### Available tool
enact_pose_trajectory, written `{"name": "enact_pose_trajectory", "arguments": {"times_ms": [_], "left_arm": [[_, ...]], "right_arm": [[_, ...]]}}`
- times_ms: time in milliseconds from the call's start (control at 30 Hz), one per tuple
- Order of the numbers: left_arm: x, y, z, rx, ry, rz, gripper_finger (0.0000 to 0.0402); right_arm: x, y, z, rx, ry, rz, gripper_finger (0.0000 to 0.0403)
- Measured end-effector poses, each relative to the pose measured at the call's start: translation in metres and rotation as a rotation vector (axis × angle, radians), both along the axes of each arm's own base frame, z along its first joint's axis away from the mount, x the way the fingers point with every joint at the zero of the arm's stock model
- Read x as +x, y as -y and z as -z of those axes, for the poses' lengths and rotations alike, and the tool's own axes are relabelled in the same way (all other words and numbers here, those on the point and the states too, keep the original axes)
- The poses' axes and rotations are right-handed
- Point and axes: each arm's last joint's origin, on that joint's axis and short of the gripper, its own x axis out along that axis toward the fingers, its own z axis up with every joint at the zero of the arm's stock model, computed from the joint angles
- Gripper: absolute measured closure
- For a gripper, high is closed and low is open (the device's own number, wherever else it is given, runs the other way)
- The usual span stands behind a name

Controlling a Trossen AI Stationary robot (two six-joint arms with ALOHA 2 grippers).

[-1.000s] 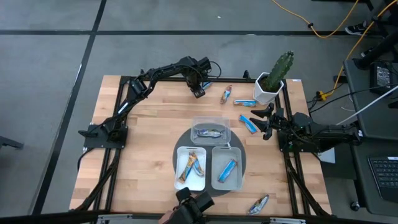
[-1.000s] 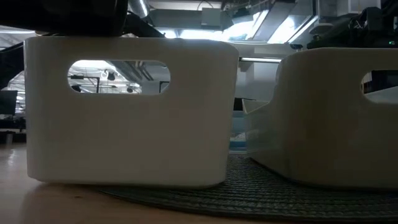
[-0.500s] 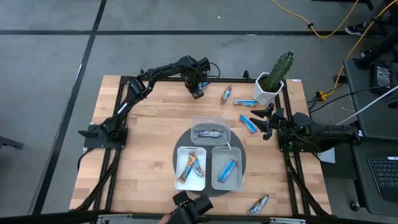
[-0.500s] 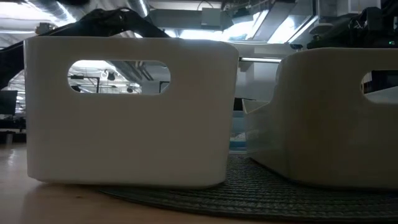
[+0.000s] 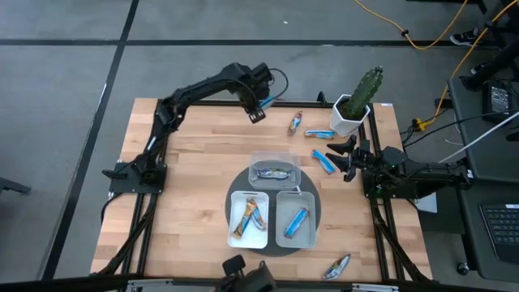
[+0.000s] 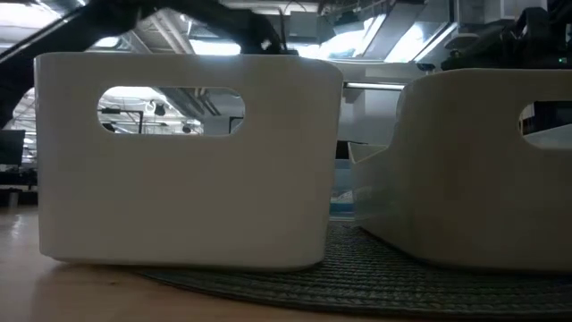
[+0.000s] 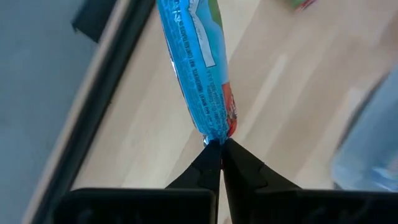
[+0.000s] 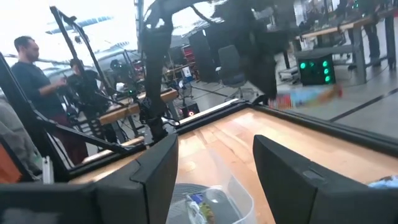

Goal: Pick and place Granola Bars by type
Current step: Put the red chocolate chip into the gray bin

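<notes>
one blue bar (image 7: pixel 198 68) pinched by its crimped end, left gripper (image 7: pixel 219 149) clamped shut on it, lifted over the table's far edge.
grip is thin: bar could swing or slip out before the trays (image 5: pixel 246 227). right gripper (image 8: pixel 214 163) waits open, far right.

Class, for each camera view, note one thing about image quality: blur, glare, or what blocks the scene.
Left wrist view: the blue bar is sharp, the table behind it is blurred. Right wrist view: bright glare at the upper left, and the distant left arm smears. Low view: two white trays fill the frame, hiding the table.
</notes>
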Motion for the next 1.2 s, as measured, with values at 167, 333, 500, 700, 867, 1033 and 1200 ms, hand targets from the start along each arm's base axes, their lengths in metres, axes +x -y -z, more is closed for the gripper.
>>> {"name": "enact_pose_trajectory", "arguments": {"times_ms": [167,333,500,700,867,1033,1200], "left_arm": [[-0.013,0.022,-0.051,0.073,0.112,0.025,0.0399],[-0.027,0.05,-0.099,0.149,0.236,0.059,0.0399],[-0.041,0.083,-0.136,0.201,0.342,0.113,0.0399],[-0.051,0.121,-0.162,0.221,0.42,0.184,0.0399],[-0.05,0.154,-0.172,0.235,0.452,0.227,0.0399],[-0.041,0.183,-0.17,0.269,0.44,0.265,0.0399],[-0.024,0.202,-0.161,0.269,0.439,0.199,0.0399]], "right_arm": [[0.0,0.0,0.0,0.024,0.007,-0.002,0.0193],[0.0,0.0,-0.001,0.023,0.017,-0.003,0.0193],[-0.001,0.0,-0.005,0.02,0.058,-0.003,0.0193],[-0.002,0.0,-0.011,0.013,0.124,-0.003,0.0193],[-0.003,0.0,-0.016,0.014,0.174,-0.004,0.0193],[-0.006,0.0,-0.027,-0.025,0.253,-0.002,0.0193],[-0.011,-0.001,-0.054,-0.065,0.221,0.005,0.0193]]}}
